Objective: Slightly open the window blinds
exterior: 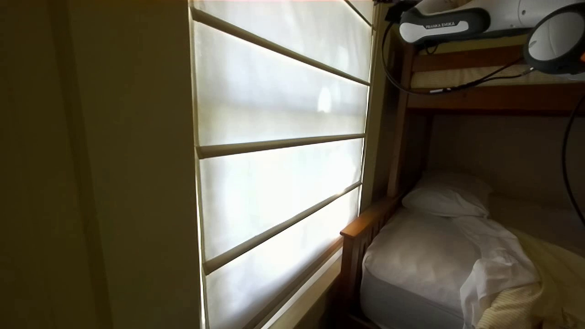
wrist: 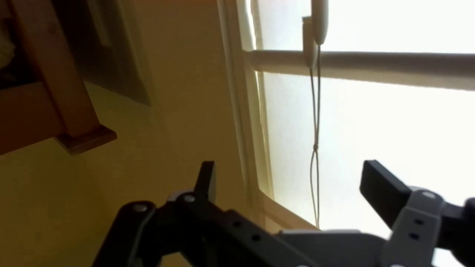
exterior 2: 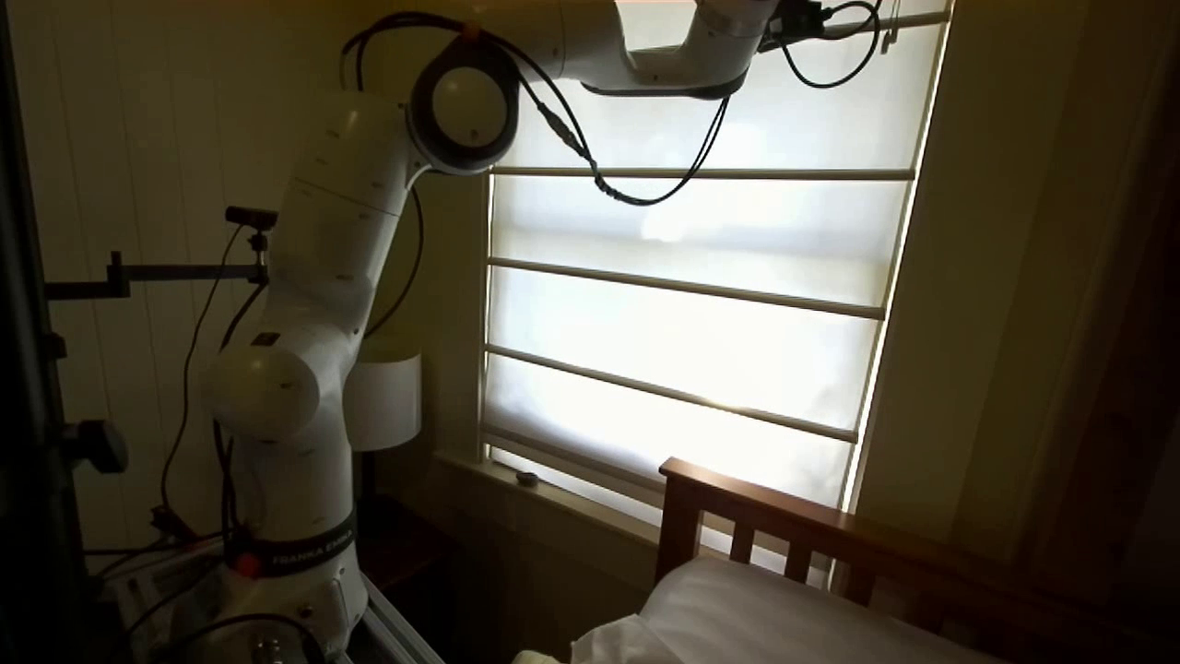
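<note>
Our hand (wrist: 291, 181) gapes wide toward the window blinds (wrist: 386, 126), which hang backlit beside the wooden bed (exterior: 498, 99); we see their knotted cord (wrist: 315, 147) dangling in front of them.

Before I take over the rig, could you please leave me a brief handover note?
Black two-fingered end effector: open, holding nothing.
Cream-white folded-panel fabric blinds: hanging almost to the beige window sill.
Thin knotted pull cord: between the fingers in the wrist view; depth unclear.
Done: end effector faces the cord; no grip yet.
Left: probably grip the cord and pull gently, opening the blinds slightly.
</note>
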{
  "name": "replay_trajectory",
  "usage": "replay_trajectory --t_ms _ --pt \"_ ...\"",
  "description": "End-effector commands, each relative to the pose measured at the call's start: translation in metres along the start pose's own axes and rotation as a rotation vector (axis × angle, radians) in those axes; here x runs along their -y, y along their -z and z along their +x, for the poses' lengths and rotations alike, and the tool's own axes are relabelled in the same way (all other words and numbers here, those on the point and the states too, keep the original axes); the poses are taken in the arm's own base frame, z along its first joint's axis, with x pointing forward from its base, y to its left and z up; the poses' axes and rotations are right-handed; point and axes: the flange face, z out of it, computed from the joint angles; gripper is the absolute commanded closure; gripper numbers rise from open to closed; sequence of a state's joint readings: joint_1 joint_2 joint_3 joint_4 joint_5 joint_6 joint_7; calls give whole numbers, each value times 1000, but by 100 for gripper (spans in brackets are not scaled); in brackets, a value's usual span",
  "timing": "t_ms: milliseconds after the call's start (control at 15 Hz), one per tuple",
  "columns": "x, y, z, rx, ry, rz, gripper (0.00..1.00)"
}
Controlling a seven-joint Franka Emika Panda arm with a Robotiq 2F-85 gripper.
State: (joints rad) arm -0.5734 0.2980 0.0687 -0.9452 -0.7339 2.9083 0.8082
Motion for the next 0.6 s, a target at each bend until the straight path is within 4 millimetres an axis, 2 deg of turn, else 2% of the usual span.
replay_trajectory --t_ms 0,67,267,533 --pt "4 -15 7 -7 -32 -71 0" --pt "4 -7 1 18 -13 -38 0" --pt "5 -11 3 16 -8 -58 0" --pt "17 -16 -20 158 41 -39 0"
